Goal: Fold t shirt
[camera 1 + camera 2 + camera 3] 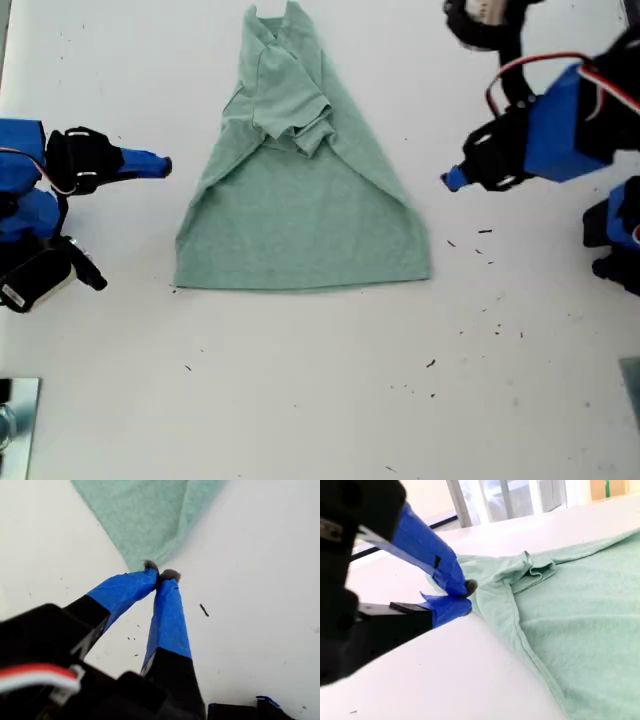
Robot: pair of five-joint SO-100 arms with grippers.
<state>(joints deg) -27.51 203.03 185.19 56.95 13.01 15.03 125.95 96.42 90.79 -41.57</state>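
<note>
T shirt (pixel 300 215), sleeves folded in, long axis top-to-bottom at exterior view's centre; first hand (pixel 161 574) and second hand (pixel 465 596), both closed empty, flank it.

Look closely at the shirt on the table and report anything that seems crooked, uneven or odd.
The t shirt lies skewed: both sleeves and sides are folded inward, bunching near the collar, so it tapers to a triangle. Small dark specks litter the table toward the exterior view's right.
</note>
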